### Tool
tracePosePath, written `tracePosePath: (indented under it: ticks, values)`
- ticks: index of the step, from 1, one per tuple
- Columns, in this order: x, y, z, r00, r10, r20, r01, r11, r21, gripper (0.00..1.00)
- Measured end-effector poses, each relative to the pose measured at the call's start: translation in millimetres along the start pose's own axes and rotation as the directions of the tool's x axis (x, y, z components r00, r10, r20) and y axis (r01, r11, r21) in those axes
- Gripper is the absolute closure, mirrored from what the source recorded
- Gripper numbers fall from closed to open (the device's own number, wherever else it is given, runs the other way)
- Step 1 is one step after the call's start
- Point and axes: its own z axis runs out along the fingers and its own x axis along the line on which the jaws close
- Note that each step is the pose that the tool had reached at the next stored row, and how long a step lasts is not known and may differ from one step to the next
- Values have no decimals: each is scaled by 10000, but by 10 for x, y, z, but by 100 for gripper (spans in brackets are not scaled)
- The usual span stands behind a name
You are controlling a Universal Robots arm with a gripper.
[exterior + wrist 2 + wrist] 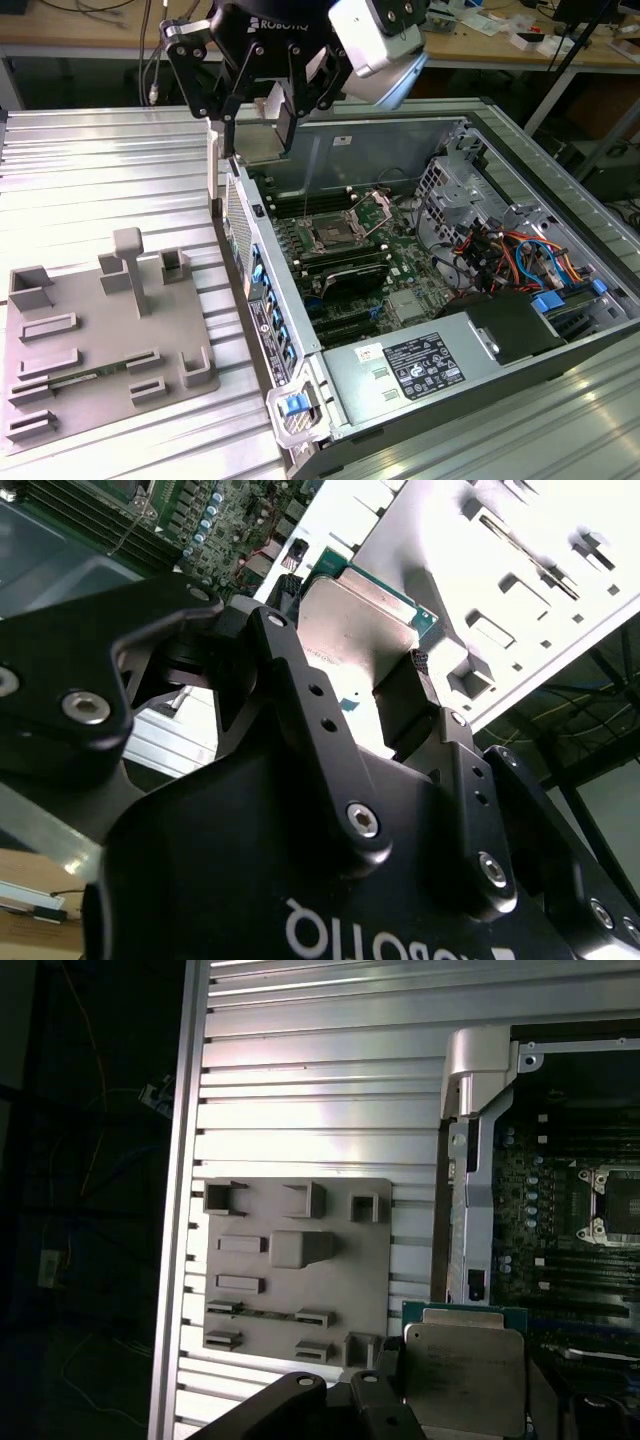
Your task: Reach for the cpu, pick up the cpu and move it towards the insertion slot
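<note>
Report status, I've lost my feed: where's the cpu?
Tool shut on the cpu, airborne over the case edge. Insertion slot open, bare. Nothing between them.

CPU held aloft, socket open on the board

The cpu (465, 1375), a flat square chip with a silvery-grey metal top and thin green rim, is clamped in the hand (395, 685), raised above the case's edge. The insertion slot (333, 237), a square socket with dark centre and shiny metal frame, lies on the green motherboard, bracket raised, well apart from the chip.
</note>
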Motion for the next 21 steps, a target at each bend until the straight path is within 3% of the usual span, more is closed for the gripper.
tracePosePath:
  ticks: [7, 21]
  values:
    - [-121, -8, -2, 10000, -1, -1, 1, 10000, 0, 45]
    - [-188, -12, -2, 10000, -1, 0, 1, 10000, 0, 45]
